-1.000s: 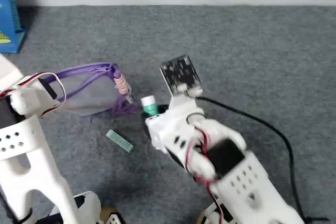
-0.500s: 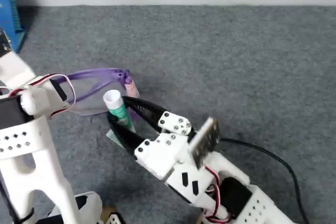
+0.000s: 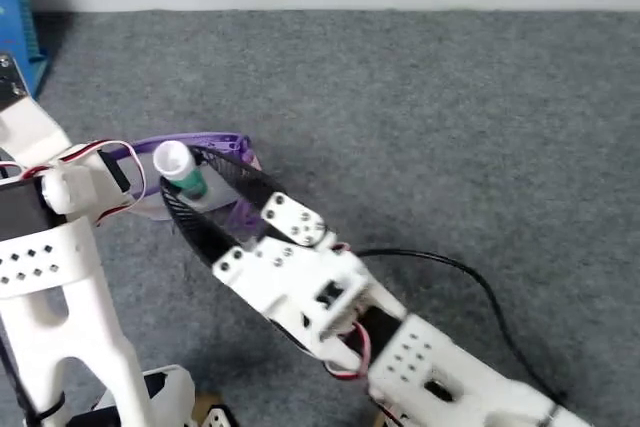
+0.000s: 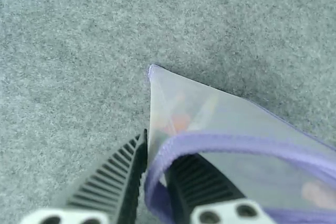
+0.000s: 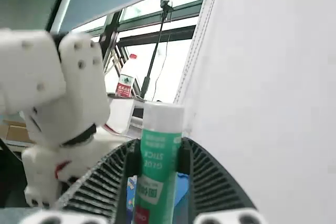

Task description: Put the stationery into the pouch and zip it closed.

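The right gripper [image 3: 185,179] is clenched on a glue stick [image 3: 180,169], its two black jaws pressing the green tube from either side while the white cap stands up past the fingertips. In the right wrist view the glue stick [image 5: 157,156] sits upright between the ribbed jaws of that gripper [image 5: 157,153]. Just beyond and beneath its fingertips lies the pouch [image 3: 222,140], with its purple zip rim curving round the far side of the cap; whether the stick's lower end is already inside the opening cannot be told. The left gripper [image 4: 155,153] grasps the pouch [image 4: 231,124] by its purple edge, one jaw outside the clear wall and the other inside the rim, holding the mouth apart. Ahead of its fingertips the clear wall runs to a pointed corner on the grey worktop [image 3: 450,117], and faint orange and pale shapes show through it, too blurred to name. A black cable [image 3: 470,272] trails behind the right gripper.
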Controlling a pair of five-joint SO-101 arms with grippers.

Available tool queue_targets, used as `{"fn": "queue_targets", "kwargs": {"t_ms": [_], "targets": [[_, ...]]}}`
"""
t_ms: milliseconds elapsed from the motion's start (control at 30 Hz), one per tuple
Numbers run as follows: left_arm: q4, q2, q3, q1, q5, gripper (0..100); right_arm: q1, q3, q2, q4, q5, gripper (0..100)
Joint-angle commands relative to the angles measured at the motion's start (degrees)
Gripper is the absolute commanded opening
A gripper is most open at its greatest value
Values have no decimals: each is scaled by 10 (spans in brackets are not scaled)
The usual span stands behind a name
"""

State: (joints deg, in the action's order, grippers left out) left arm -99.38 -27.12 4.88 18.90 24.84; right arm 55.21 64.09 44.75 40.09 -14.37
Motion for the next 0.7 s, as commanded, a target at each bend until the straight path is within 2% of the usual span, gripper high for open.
{"fn": "queue_targets", "kwargs": {"t_ms": [0,367,667], "targets": [[-11,5,0,-5,7,11,3,-41,-85,87,-18,8],[-11,5,0,-4,7,11,2,-141,-236,182,-18,8],[-11,5,0,-4,7,11,-9,-149,-276,178,-15,8]]}}
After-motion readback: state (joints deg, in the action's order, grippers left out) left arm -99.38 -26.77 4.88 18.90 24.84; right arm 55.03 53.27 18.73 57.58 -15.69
